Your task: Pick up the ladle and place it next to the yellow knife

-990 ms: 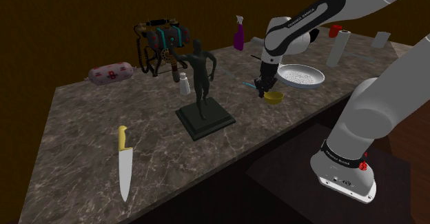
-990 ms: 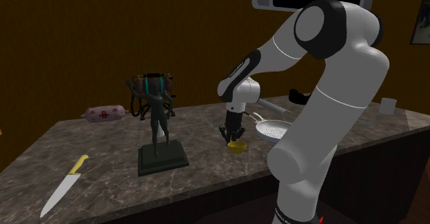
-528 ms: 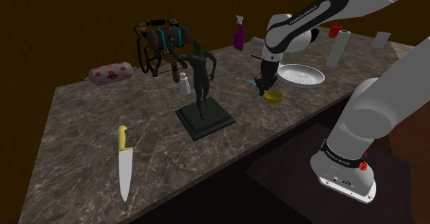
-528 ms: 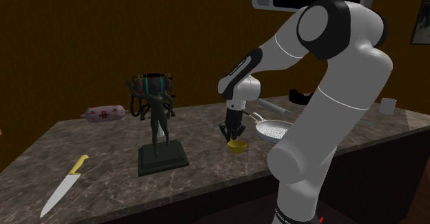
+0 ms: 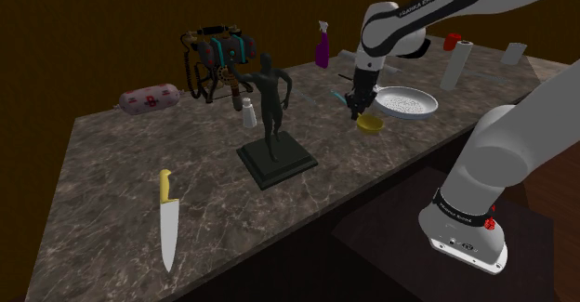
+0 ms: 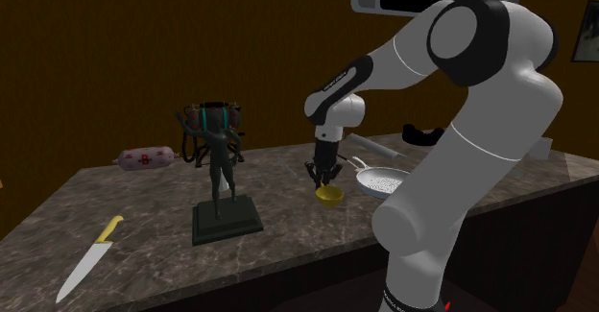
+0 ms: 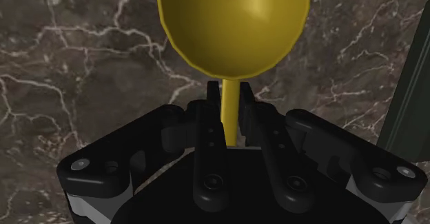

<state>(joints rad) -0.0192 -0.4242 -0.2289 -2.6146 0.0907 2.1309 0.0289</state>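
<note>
The ladle [image 7: 233, 23] is yellow, with a round bowl and a thin handle. My gripper [image 7: 231, 95] is shut on that handle, and the bowl hangs below the fingers. In the shoulder view the gripper [image 5: 355, 105] holds the ladle [image 5: 370, 124] just above the dark marble counter [image 5: 112, 161], beside the white pan. The second exterior view shows the gripper [image 6: 324, 174] and the ladle [image 6: 329, 197] the same way. The yellow-handled knife [image 5: 167, 221] lies flat near the counter's front edge at the shoulder view's left, far from the gripper; in the second exterior view the knife [image 6: 88, 259] lies at the lower left.
A dark figurine on a square base [image 5: 272, 124] stands between the ladle and the knife. A white pan [image 5: 405, 101] lies just beyond the ladle. A white shaker [image 5: 249, 114], a brown bag [image 5: 216, 54], a red sausage [image 5: 149, 98] and a purple spray bottle [image 5: 322, 45] line the back.
The gripper has risen a little with the ladle in it, so the bowl hangs higher over the counter. Nothing else has moved.
</note>
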